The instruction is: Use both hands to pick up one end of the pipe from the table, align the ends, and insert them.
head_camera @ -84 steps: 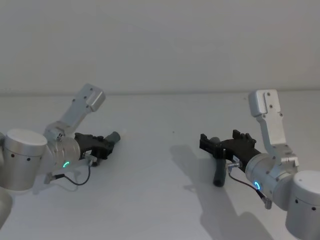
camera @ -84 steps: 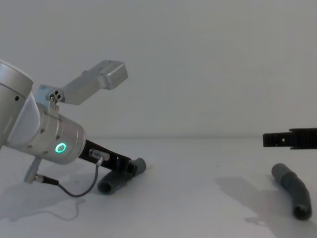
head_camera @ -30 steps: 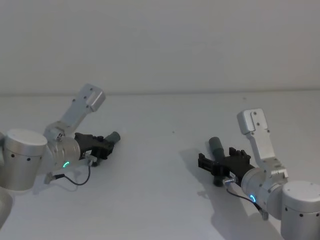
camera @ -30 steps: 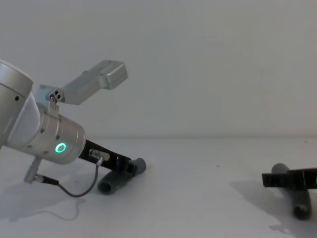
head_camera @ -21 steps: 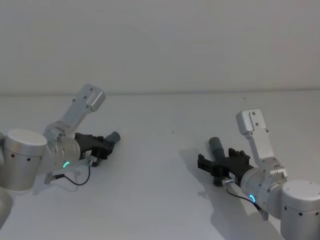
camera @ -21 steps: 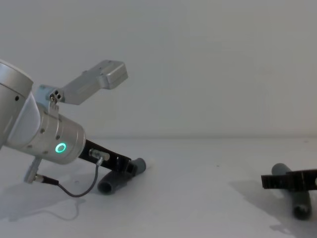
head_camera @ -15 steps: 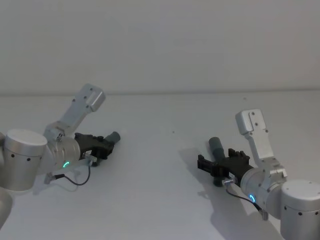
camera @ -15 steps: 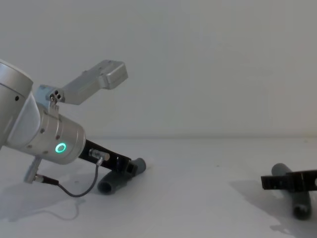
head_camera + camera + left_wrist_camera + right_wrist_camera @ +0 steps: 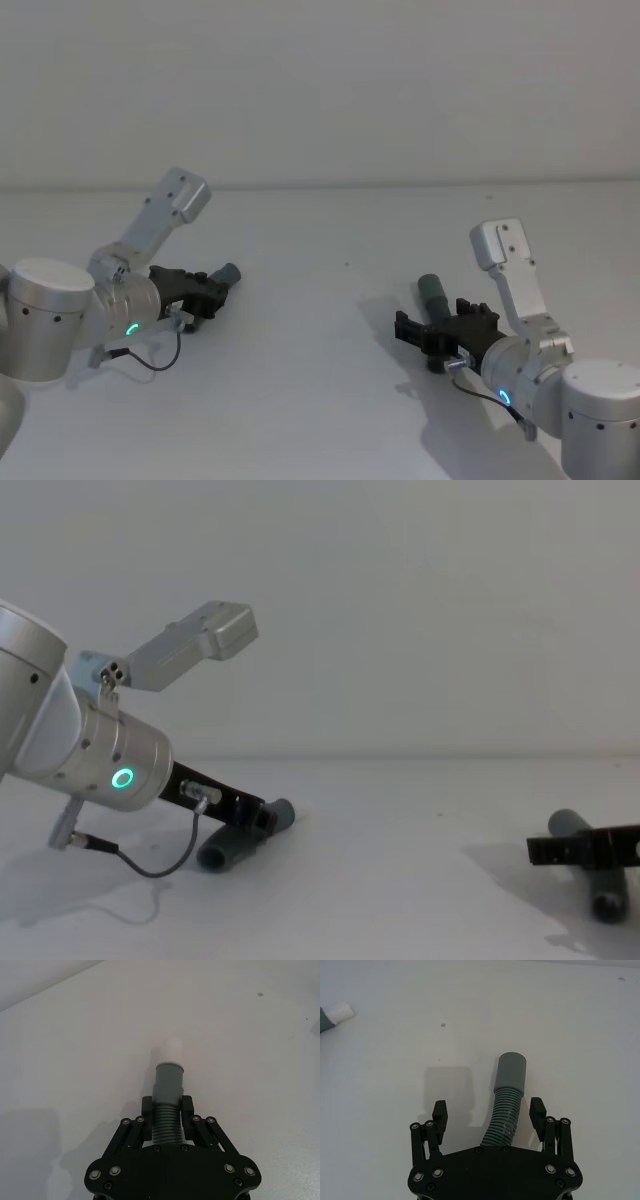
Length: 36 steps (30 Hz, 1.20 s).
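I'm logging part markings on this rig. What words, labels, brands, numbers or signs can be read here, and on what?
No text can be read anywhere.
Left gripper, shut on the left pipe piece: bare screws, no text.
Right gripper, open around the right pipe piece: bare screws, no text.
Table: no text.
Green ring light on the left arm: a glow, no sign.

You get soft, even, fairly bright light on the white tabletop (image 9: 330, 420); pale grey shadows lie left of the right pincer (image 9: 437, 322) and at the chest view's lower left.
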Each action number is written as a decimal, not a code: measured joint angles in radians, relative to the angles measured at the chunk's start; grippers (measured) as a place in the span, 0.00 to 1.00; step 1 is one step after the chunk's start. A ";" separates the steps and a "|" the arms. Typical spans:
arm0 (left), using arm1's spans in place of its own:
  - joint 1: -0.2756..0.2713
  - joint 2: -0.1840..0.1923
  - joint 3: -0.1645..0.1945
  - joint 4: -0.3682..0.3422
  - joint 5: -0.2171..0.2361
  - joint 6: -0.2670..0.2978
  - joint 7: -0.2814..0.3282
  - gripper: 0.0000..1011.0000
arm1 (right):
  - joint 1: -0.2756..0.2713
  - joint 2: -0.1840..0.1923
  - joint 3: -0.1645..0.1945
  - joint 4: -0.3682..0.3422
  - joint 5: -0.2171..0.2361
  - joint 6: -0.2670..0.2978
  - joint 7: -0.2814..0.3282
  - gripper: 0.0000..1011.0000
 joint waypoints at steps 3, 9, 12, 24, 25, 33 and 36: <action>0.000 0.000 0.000 0.000 0.000 0.000 0.000 0.30 | 0.000 0.001 0.001 -0.001 -0.002 0.003 0.001 0.99; 0.000 0.000 0.000 0.000 0.000 0.000 0.000 0.30 | 0.002 0.002 0.001 -0.004 -0.009 0.004 0.002 0.99; 0.000 0.000 0.000 0.000 0.000 0.000 0.000 0.30 | 0.004 0.002 0.002 -0.005 -0.013 0.005 0.002 0.99; 0.000 0.000 0.000 0.000 0.000 0.000 0.000 0.30 | 0.007 0.001 0.002 -0.006 -0.021 0.009 0.004 0.99; 0.000 0.000 0.000 0.000 0.000 0.000 0.000 0.30 | 0.007 0.001 0.002 -0.006 -0.021 0.009 0.004 0.99; 0.000 0.000 0.000 0.000 0.000 0.000 0.000 0.30 | 0.008 0.001 0.002 -0.006 -0.023 0.010 0.005 0.95; 0.000 0.000 0.000 0.000 0.000 0.000 0.000 0.30 | 0.008 0.001 0.002 -0.006 -0.023 0.010 0.005 0.89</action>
